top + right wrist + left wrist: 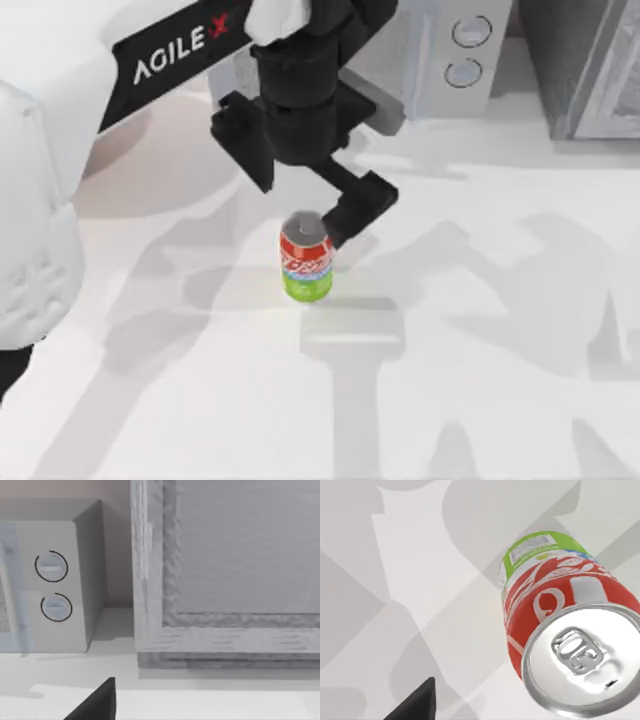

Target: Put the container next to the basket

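- Near the table's [480, 400] middle, the container [307, 258] stands upright; no basket in sight.
- Judged light, rigid, thin-walled, slick-sided; best taken across the mid-body.
- My left gripper [305, 195] hovers just behind its top, fingers spread wide, one finger [358, 205] beside the rim; holding nothing.
- Right arm parked facing a grey box [55, 580]; finger state undeterminable.

The small red-and-green drink can [307, 262] stands upright mid-worktop [480, 400]. The left gripper [312, 205] hangs just behind it; a grey two-dial box [462, 55] sits farther back.
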Available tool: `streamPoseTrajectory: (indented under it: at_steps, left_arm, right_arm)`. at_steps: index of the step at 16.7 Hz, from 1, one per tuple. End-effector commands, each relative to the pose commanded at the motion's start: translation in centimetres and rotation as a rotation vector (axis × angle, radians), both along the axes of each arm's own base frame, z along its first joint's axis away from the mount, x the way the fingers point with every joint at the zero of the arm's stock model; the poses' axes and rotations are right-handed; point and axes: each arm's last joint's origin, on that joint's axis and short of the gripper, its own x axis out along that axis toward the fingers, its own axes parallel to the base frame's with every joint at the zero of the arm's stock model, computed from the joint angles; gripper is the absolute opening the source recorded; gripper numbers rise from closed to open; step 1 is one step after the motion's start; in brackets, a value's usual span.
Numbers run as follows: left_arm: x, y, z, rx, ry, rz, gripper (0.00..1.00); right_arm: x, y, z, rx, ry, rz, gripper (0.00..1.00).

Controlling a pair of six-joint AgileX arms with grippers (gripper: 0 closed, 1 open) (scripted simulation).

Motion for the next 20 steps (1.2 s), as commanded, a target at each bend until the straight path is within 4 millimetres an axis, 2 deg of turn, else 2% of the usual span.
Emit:
streamPoseTrajectory:
  at_steps: [7,15,19,20]
  left_arm:
    - [0.2,0.1,-0.1,0.0,0.0,0.003,1.0]
    - [0.1,-0.1,-5.9,0.001,0.001,-0.001,1.0]
    - [0.0,-0.1,-6.1,0.001,0.001,-0.001,1.0]
    - [0.0,-0.1,-6.1,0.001,0.001,-0.001,0.92]
  right_arm:
    - [0.0,0.0,0.0,0.0,0.0,0.0,1.0]
    - [0.0,0.0,0.0,0.0,0.0,0.0,1.0]
    - [0.0,0.0,0.0,0.0,0.0,0.0,1.0]
    - [0.0,0.0,0.0,0.0,0.0,0.0,1.0]
